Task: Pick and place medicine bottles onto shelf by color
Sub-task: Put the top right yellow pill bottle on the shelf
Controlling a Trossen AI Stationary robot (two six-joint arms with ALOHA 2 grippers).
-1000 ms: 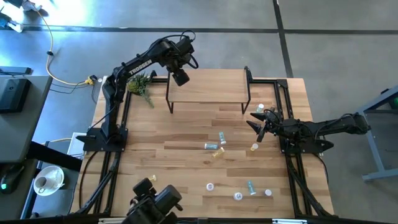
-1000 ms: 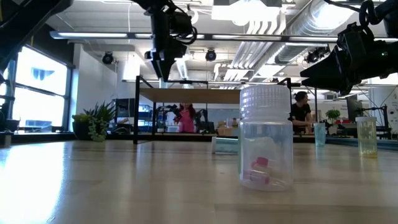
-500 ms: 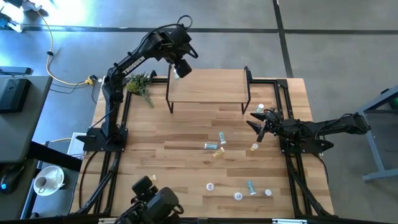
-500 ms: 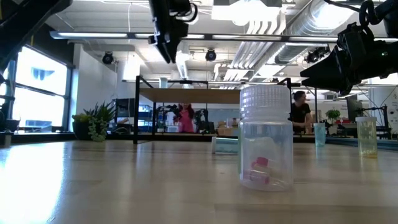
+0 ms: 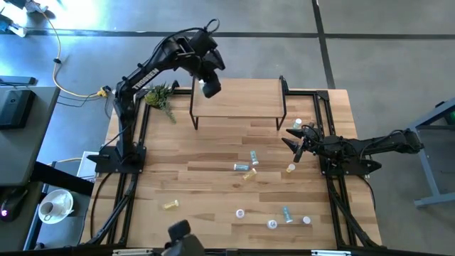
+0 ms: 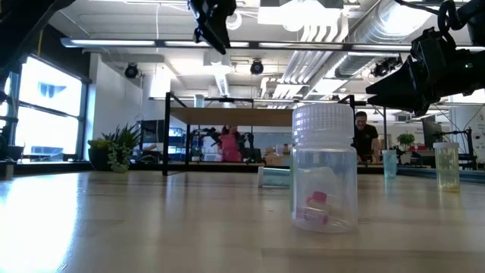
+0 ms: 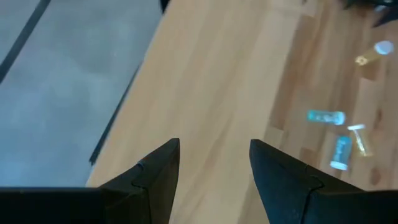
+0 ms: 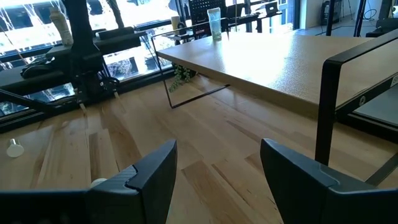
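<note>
Left gripper [image 5: 209,87], jaws parted and empty, hovered above the low light-wood shelf [image 5: 242,99]; a teal-green bottle [image 8: 214,23] stood below it. We judged the tiny, light, smooth plastic bottles [image 5: 242,167] best pinched mid-body.

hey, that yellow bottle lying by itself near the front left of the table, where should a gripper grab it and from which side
The yellow bottle lies on its side on the tabletop, well apart from the others. Probably best to come straight down from above and close across the middle of its body, fingers set crosswise to its long axis. A grip along its length or at the cap end would likely let it roll or slip.
</note>
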